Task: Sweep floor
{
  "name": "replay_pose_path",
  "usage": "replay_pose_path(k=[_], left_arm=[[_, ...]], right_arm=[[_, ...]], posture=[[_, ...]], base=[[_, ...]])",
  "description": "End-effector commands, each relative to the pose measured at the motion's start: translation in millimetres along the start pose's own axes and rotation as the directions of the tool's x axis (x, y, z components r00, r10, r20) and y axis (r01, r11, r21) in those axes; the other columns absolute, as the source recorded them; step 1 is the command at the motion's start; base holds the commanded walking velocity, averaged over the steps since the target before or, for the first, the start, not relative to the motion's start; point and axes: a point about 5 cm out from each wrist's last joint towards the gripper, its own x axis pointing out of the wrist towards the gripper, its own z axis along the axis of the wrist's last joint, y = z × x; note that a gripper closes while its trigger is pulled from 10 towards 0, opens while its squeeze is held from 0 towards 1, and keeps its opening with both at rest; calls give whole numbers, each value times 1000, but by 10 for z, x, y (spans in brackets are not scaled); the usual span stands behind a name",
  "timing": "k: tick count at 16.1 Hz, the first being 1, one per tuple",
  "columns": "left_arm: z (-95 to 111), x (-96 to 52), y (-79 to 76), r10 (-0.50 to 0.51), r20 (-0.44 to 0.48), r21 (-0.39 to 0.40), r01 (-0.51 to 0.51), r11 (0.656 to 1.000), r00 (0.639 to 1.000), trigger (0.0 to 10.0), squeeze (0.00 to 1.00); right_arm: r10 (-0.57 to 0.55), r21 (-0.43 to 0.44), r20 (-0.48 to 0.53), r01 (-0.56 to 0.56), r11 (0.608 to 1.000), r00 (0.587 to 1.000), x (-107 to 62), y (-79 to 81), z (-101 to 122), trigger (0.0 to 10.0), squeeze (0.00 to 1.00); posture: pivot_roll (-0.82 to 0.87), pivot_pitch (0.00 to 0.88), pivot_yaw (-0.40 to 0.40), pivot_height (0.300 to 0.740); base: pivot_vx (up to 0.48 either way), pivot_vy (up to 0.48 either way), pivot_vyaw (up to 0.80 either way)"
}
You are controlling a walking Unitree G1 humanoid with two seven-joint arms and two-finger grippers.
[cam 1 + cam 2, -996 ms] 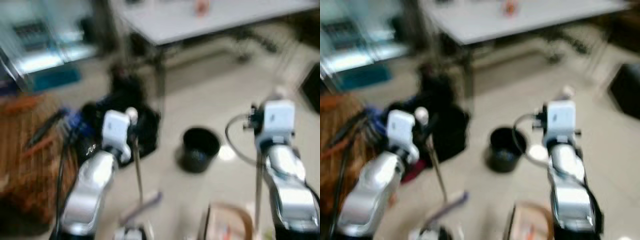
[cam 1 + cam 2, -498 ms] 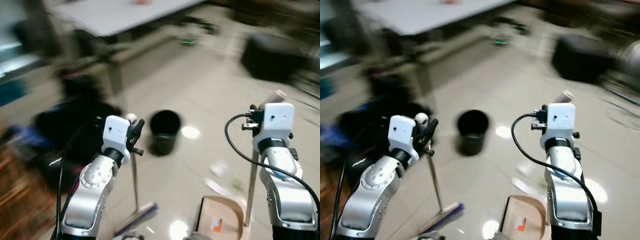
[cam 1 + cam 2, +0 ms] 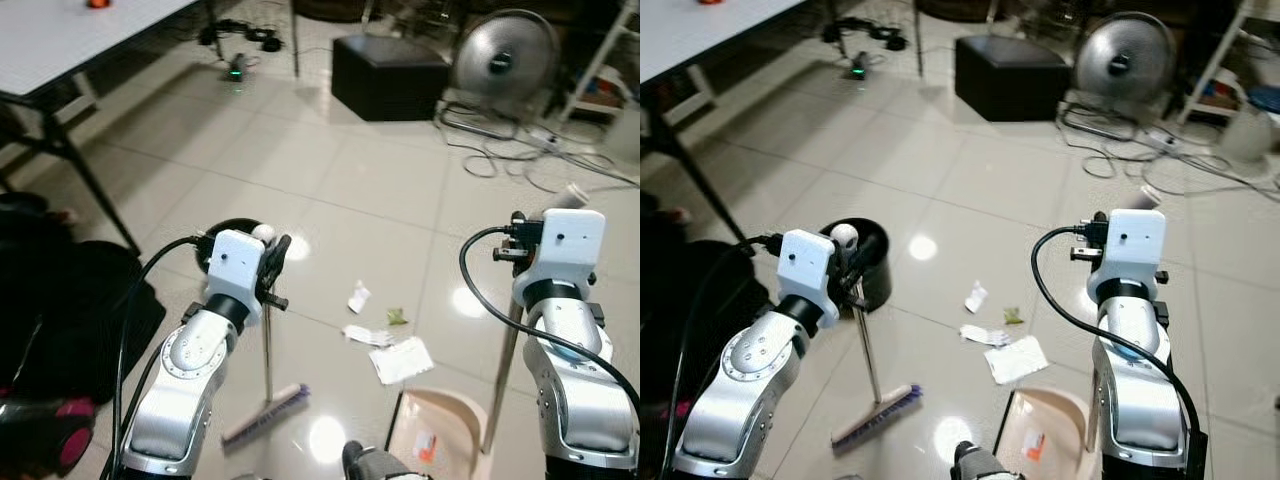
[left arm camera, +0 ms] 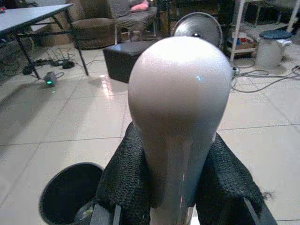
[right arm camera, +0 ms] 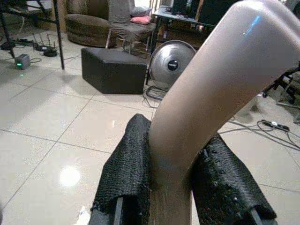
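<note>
My left gripper (image 3: 269, 263) is shut on the top of a broom handle (image 4: 174, 117), its black fingers (image 4: 126, 180) pressed to both sides. The broom head (image 3: 266, 414) rests on the tiles below it. My right gripper (image 5: 171, 187) is shut on the upright dustpan handle (image 3: 572, 194). The beige dustpan (image 3: 442, 438) sits on the floor at its foot. White paper scraps (image 3: 400, 358) and a small green bit (image 3: 397, 317) lie between broom and dustpan. A black bin (image 3: 853, 272) stands just behind the left gripper, partly hidden by it.
A black box (image 3: 389, 76), a standing fan (image 3: 503, 50) and loose cables (image 3: 520, 150) lie ahead to the right. A grey table (image 3: 60, 40) with dark legs and a black bag (image 3: 60, 300) are at the left. Open tiles stretch ahead.
The camera has swung right: the table and bag slid off to the left, and the scraps, box and fan came into view. Both grippers kept their hold on the handles.
</note>
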Motion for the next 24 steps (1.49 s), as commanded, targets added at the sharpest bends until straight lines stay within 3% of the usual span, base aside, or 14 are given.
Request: replay_pose_path(k=[1,3,6,8,10,11,12,15,17,24], left_arm=[[132,10,35,13,57,14,-14,1000,998,10000,0],[202,48,65,28,105,4,-28,1000,994,10000,0],[247,63,43,11,127,-2,-11,1000,992,10000,0],[240,73,14,-15,124,-10,17,1000,992,10000,0],[234,83,-7,-36,124,-22,39,999,992,10000,0],[238,90,-19,-45,126,-29,49,998,991,10000,0],[244,109,-49,-65,130,-32,70,997,989,10000,0],[233,120,-56,-73,125,-29,78,997,989,10000,0],[212,117,-53,-75,118,-26,78,997,990,10000,0],[186,102,12,-16,97,-19,18,1000,995,10000,0]], right_arm=[[-3,21,73,1,1000,997,-17,-6,128,10000,0],[6,-38,134,-1,999,991,-14,11,205,10000,0],[104,-224,188,-60,973,977,-21,8,269,10000,0],[107,-256,246,-42,966,963,37,-128,398,10000,0],[115,-210,264,-59,976,958,58,-141,411,10000,0],[97,-147,260,-60,987,961,62,-138,390,10000,0],[55,-26,241,-50,998,969,57,-120,318,10000,0],[32,47,193,-42,998,981,27,-72,208,10000,0],[25,91,177,-42,995,984,-20,-29,163,10000,0],[41,93,162,-57,994,986,-34,22,186,10000,0]], posture=[[-57,127,22,740],[-58,126,23,740],[-59,121,27,740],[-64,110,33,740],[-66,105,34,740],[-66,102,38,740],[-66,96,40,740],[-64,89,48,740],[-65,89,48,740],[-62,93,35,740]], base=[[0,0,-800],[0,0,-800],[0,0,-140],[0,0,0],[0,0,0],[0,0,0],[247,0,0],[290,0,-177],[302,0,-800],[40,0,-229]])
